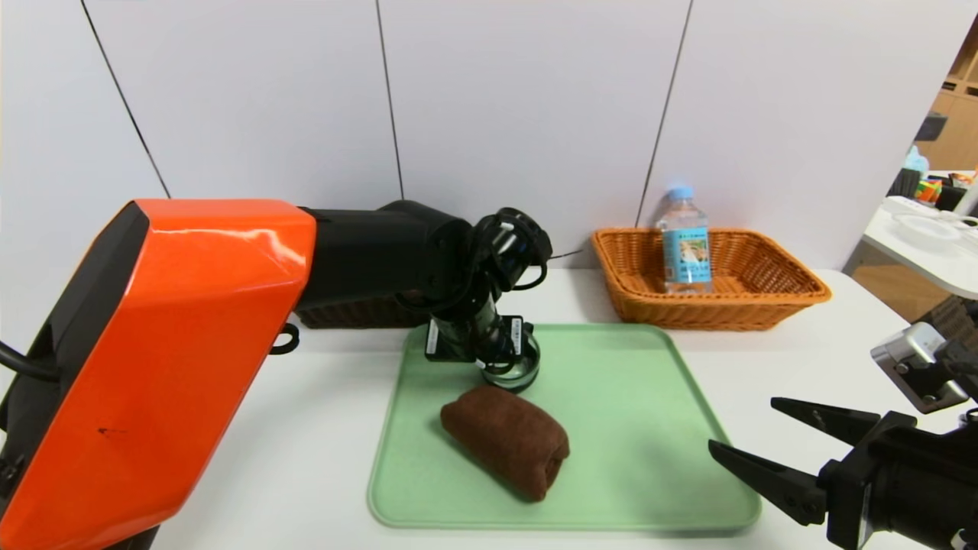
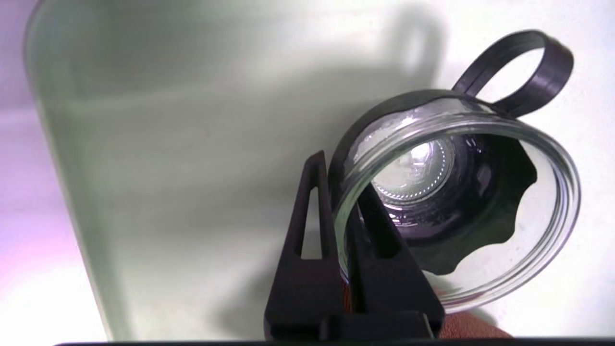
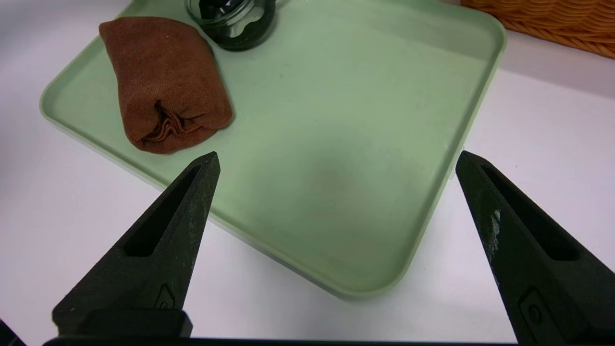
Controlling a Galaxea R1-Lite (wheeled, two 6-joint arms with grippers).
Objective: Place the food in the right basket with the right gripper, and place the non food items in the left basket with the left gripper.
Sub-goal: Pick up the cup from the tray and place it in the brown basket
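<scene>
A clear glass jar (image 1: 513,372) with a black end and a black loop strap (image 2: 523,62) sits at the back of the green tray (image 1: 626,428). My left gripper (image 2: 339,185) is shut on the jar's glass rim (image 2: 461,122), one finger inside and one outside. In the head view that gripper (image 1: 497,355) reaches down from above. A rolled brown towel (image 1: 506,441) lies on the tray just in front of the jar. My right gripper (image 1: 745,425) hovers open and empty over the tray's front right corner (image 3: 365,288). A water bottle (image 1: 685,242) stands in the right basket (image 1: 772,294).
The left basket (image 1: 359,313) is mostly hidden behind my orange and black left arm (image 1: 168,344). The white table (image 1: 802,359) carries the tray and both baskets. A grey wall stands behind. A second table with clutter (image 1: 932,229) is at the far right.
</scene>
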